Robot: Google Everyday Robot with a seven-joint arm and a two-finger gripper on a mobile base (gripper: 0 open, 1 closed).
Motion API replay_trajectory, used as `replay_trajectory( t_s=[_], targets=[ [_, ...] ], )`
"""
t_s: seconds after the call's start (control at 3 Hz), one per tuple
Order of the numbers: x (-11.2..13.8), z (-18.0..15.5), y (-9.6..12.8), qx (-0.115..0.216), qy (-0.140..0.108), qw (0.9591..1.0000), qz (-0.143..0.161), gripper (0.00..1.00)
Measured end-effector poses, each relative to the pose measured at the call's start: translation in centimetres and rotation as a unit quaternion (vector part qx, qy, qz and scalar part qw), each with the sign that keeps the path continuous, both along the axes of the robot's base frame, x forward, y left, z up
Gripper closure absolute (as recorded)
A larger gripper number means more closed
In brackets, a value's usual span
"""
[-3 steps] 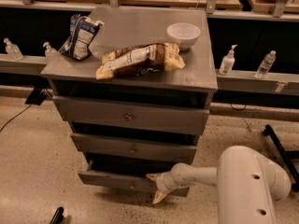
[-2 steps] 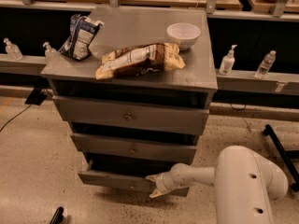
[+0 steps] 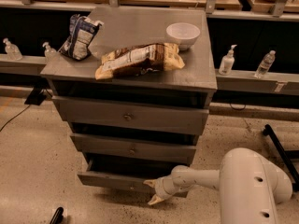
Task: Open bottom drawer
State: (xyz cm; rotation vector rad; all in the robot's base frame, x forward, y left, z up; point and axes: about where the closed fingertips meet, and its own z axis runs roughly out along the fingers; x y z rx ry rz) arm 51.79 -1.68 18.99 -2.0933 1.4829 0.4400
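At the front of the bottom drawer (image 3: pixel 112 181), toward its right end, the claw (image 3: pixel 150 192) sits spread.

The end effector (image 3: pixel 150 192) edged left along the bottom drawer (image 3: pixel 110 181).

The grey surface (image 3: pixel 200 70) carries a white bowl (image 3: pixel 182 33) at its right rear, a long tan snack bag (image 3: pixel 140 59) lying flat (towards the front), and a blue-white bag (image 3: pixel 79 35) upright at the left rear. The pincer (image 3: pixel 152 192) sits low, at the front of the bottom drawer (image 3: pixel 107 180).
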Motion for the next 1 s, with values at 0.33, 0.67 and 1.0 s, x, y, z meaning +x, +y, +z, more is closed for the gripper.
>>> replay_trajectory(
  t_s=[0.33, 0.67, 1.0],
  targets=[
    [-0.5, 0.1, 0.0, 0.002, 0.006, 1.0000, 0.001, 0.48],
    [-2.3, 2.1, 0.3, 0.013, 0.004, 0.9999, 0.008, 0.45],
    [-2.3, 3.4, 0.3, 0.015, -0.011, 0.9997, 0.013, 0.36]
  ],
)
